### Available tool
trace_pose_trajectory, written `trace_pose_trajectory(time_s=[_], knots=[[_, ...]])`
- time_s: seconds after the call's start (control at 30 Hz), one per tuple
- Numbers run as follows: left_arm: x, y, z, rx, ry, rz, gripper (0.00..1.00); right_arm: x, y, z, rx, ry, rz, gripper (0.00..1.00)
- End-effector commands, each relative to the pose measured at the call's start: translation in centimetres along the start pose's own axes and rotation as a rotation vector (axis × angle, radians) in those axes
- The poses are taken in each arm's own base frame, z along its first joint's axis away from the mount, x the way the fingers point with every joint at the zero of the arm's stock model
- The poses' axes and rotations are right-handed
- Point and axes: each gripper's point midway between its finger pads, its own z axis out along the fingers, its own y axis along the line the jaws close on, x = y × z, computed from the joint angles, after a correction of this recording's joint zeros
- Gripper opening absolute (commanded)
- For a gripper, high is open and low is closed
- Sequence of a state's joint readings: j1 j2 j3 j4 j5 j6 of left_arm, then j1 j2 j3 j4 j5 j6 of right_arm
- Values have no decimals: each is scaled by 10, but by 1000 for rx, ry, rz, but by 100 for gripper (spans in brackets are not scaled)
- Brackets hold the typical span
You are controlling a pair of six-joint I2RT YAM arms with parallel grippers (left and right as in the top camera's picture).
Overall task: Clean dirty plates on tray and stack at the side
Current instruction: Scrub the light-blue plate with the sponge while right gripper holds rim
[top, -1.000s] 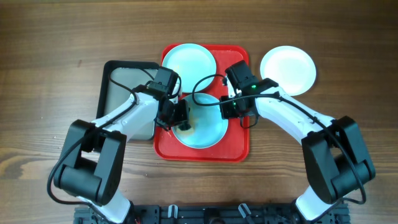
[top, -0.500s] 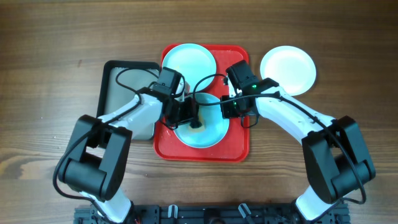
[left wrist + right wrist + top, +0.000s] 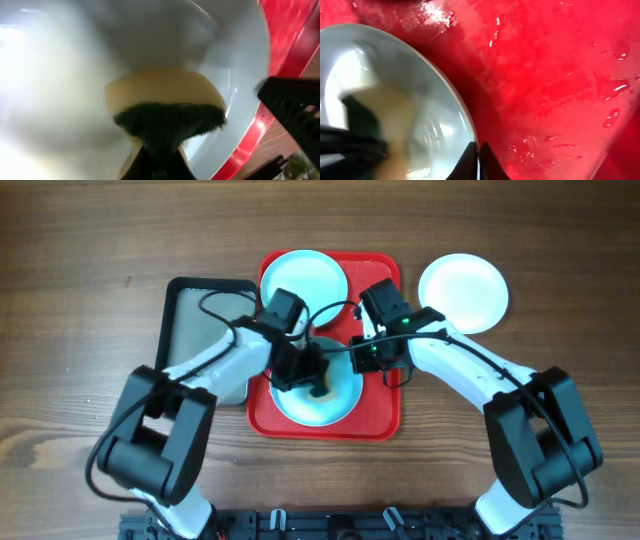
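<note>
A pale mint-blue plate lies on the red tray, front middle. My left gripper is shut on a sponge, yellow with a dark green scouring face, and presses it on this plate. My right gripper is shut on the plate's right rim over the tray. A second mint-blue plate lies at the tray's back left. A whiter plate lies on the table to the right of the tray.
A black tray with a grey inside lies to the left of the red tray, partly under my left arm. The table is brown wood.
My left gripper has moved the sponge to the right across the front plate, towards its middle. My right gripper has stayed on the rim.
</note>
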State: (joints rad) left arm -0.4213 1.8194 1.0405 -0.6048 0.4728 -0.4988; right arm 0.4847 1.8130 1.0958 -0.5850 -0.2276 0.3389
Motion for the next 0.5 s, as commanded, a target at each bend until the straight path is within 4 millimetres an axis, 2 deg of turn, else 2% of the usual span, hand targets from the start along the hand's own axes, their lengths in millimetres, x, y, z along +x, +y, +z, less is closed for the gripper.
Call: trace_pose_trajectory(time_s=[0.0, 0.13, 0.3, 0.47], knots=[[-30, -3, -47, -20, -164, 64, 4, 1, 6, -4, -25, -5, -2, 4], [-26, 13, -53, -95, -164, 46, 4, 0, 6, -4, -26, -9, -3, 4], [-15, 41, -44, -243, -157, 40, 4, -1, 6, -4, -27, -11, -3, 4], [-7, 57, -33, -293, -154, 41, 4, 0, 6, -4, -27, -10, -3, 5]])
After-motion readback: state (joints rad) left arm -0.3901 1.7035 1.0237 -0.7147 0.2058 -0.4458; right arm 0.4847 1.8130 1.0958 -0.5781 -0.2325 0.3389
